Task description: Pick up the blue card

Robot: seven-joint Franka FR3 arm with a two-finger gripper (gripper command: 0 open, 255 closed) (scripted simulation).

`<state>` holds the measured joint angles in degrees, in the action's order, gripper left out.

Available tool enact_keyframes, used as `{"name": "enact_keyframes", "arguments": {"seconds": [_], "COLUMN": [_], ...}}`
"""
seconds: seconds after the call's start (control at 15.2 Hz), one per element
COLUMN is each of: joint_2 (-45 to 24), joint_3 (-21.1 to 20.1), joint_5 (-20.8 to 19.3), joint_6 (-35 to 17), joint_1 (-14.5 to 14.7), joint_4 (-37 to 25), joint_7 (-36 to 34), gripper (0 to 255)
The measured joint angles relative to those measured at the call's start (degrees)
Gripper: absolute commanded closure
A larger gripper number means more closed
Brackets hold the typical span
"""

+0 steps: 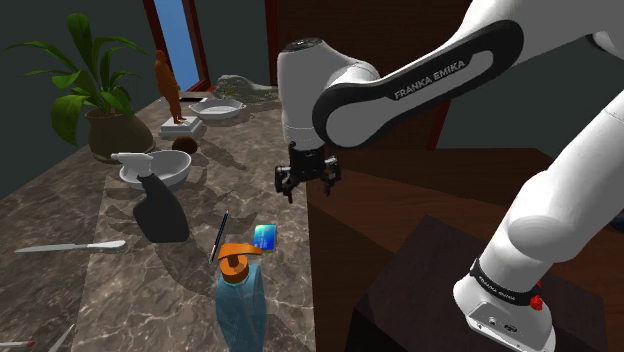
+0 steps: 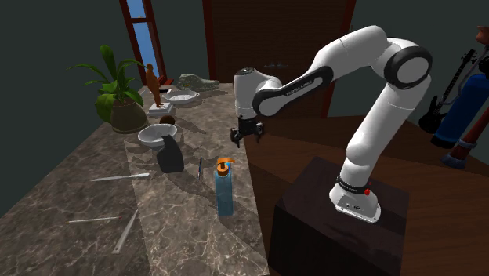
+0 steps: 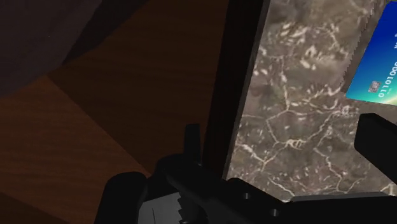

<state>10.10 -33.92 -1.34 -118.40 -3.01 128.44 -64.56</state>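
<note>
Arm (image 1: 420, 85) first: white with dark joints, it arches from the stand (image 1: 430, 290) up and across toward the shoulder view's left, its wrist turned down so the hand looks straight onto the work surface. That pose suits a top-down pick of something thin and flat.

The bench (image 1: 150, 290) is a long slab of dark, pale-veined stone, and its near edge runs beside brown wooden flooring (image 1: 400, 190). The bulkier things sit well back from that edge. These are a potted plant (image 1: 95, 90) at the far end, a white bowl (image 1: 172, 170), and a black spray bottle (image 1: 160, 212) just in front of the bowl. A blue pump bottle (image 1: 240, 300) with an orange head stands nearer the camera, close enough to the target that a descent should probably keep clear of it.

The gripper (image 1: 307, 188) hangs above the bench's edge with its fingers spread apart. It pinches nothing and touches nothing.

The blue card (image 1: 265, 236) lies flat on the stone near that same edge, just beyond the pump bottle's head in the shoulder view. In the wrist view it sits off to one side of the gripper, past one fingertip and outside the gap. My judgement is that the hand needs a sideways shift before lowering. A card lying this flat gives little to grip, so its closeness to the edge may help.

A dark pen (image 1: 219, 236) rests just beside the card, on the side away from the edge.
</note>
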Motion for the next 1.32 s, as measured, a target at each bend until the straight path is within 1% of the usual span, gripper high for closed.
{"name": "enact_keyframes", "arguments": {"seconds": [0.2,0.26,0.4,0.59,0.86,1.12,1.19,1.32], "joint_2": [-7.24,-10.26,-15.72,-23.26,-26.76,-28.44,-28.58,-28.63], "joint_3": [-2.36,-2.80,-3.25,-2.55,-1.61,-0.96,-0.92,-0.90], "joint_5": [-5.06,-7.32,-11.63,-17.36,-20.23,-21.80,-21.95,-22.07], "joint_6": [-2.12,-2.71,-2.89,-2.52,-4.23,-6.33,-6.55,-6.77], "joint_1": [-0.46,-0.45,0.47,2.95,4.29,4.73,4.80,4.86], "joint_4": [-4.19,-6.10,-10.12,-16.31,-17.27,-16.40,-16.27,-16.21], "joint_7": [-8.57,-11.52,-17.47,-25.10,-28.33,-29.60,-29.77,-29.90], "gripper": [0,0,0,0,0,0,255,255]}}
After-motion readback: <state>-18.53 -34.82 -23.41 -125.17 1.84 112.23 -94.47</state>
